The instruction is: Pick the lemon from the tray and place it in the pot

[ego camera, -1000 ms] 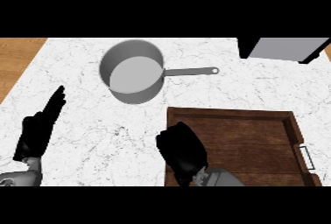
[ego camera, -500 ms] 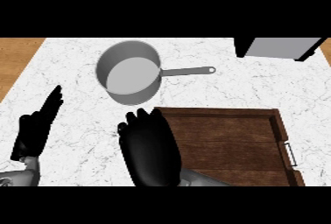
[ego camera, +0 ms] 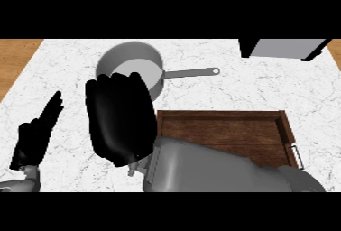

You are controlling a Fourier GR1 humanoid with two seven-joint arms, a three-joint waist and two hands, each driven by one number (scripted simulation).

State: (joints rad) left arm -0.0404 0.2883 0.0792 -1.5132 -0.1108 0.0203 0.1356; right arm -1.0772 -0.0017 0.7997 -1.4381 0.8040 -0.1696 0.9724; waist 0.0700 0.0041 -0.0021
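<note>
While the large black right hand (ego camera: 120, 119) hangs between the dark brown wooden tray (ego camera: 226, 118) and the round grey metal pot with its long straight handle (ego camera: 112, 63), the carrying step looks to be in hand, judging by where the hand sits. Its back faces the head view, so I cannot tell whether its fingers are curled or straight. No lemon shows anywhere: the visible tray floor holds none, and the pot's pale bottom shows none, so it may be hidden under the hand. Its fingertips overlap the pot's near rim. Next, the hand needs to move further over the pot's opening before letting go. At the left edge of the white marbled surface (ego camera: 266, 85), the left hand (ego camera: 39, 133) rests, fingers straight.
</note>
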